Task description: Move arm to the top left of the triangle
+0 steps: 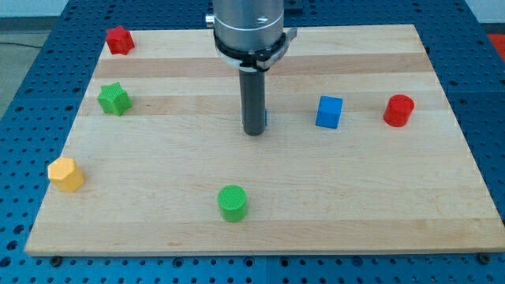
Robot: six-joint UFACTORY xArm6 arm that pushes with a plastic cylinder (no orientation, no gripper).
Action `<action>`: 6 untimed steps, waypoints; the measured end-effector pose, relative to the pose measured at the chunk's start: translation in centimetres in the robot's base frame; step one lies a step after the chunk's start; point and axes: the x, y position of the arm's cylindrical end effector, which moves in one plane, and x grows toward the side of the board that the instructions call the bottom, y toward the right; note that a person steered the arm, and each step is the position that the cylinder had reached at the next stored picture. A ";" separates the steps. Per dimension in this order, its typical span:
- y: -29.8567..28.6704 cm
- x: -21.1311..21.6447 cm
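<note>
My dark rod comes down from the grey arm head at the view's top centre, and my tip rests on the wooden board near its middle. A thin sliver of a blue block shows just past the rod's right edge. The rod hides the remainder of it, so its shape cannot be made out. My tip is right beside this block, at its lower left in the view. No triangle shape shows plainly anywhere.
A blue cube and a red cylinder lie to the right. A red block, a green star and a yellow hexagon lie at the left. A green cylinder lies at the bottom centre.
</note>
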 end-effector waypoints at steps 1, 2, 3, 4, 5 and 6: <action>0.0 -0.7; -4.4 4.0; -9.8 -1.0; -9.4 -8.2; -3.7 -9.4; -0.7 -6.2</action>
